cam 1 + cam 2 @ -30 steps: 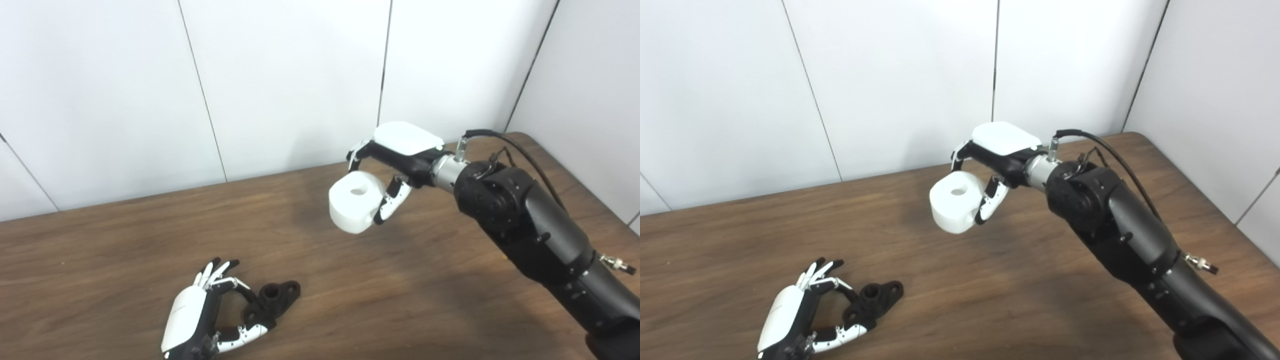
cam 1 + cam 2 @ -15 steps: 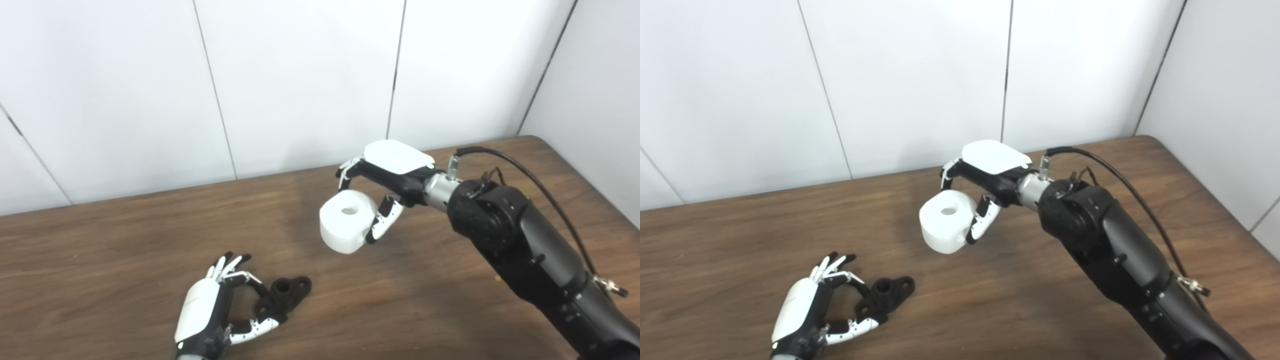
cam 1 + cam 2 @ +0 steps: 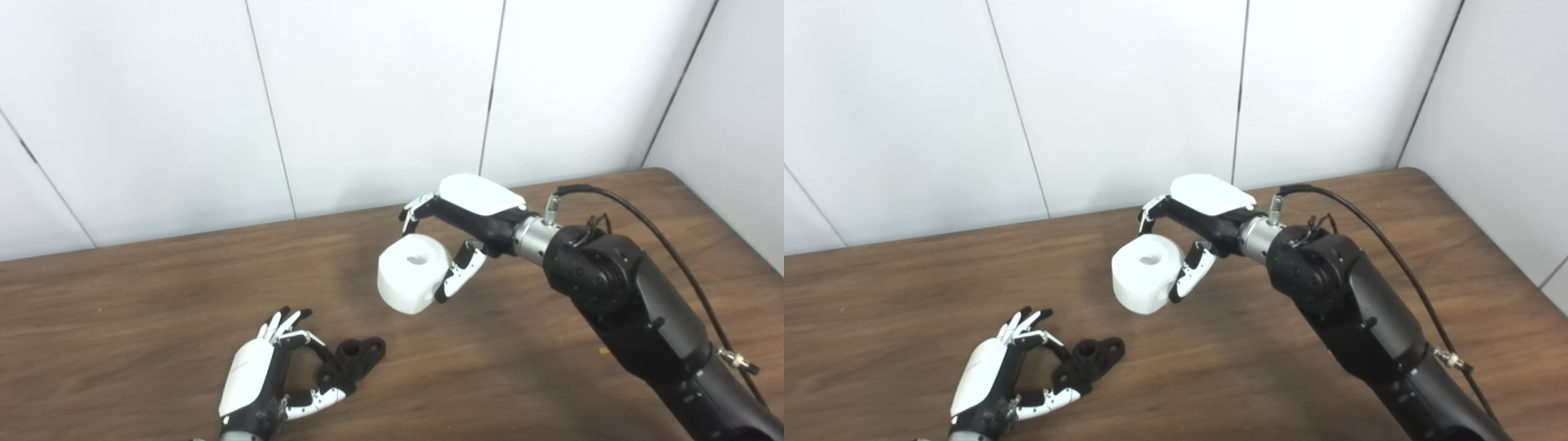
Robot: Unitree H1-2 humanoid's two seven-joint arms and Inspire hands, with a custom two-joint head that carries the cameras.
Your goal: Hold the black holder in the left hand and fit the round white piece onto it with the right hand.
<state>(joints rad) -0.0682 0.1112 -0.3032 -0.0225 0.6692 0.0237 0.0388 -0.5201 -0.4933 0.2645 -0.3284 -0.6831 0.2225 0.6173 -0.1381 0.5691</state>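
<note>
matte white plastic, thick and drum-shaped with a round hole sunk in its top face and a flat facet cut low on its side: the round white piece (image 3: 409,273) is held clear above the table (image 3: 122,294) by the right hand (image 3: 465,223). fingers (image 3: 411,211) are curled over its far edge and the thumb (image 3: 456,275) is pressed to its near side, so the piece is pinched between them. a glossy white shell is seen on the back of that hand, with a bare metal wrist collar and a black cable looped behind it.

the black holder (image 3: 1090,361) is found low on the table, dull and dark, a short raised tube with a bore on a lobed flange. it is gripped at its near end by the left hand (image 3: 998,383), fingertips and thumb closed on it; whether it rests on the wood or is just lifted cannot be told. the two parts are well apart.

wood-grain brown laminate is noted on the table, smooth white panels with thin dark seams behind. the holder's flange hole is shown more plainly in the right eye view; a small yellowish speck (image 3: 603,351) beside the right forearm is seen only in the left eye view.
</note>
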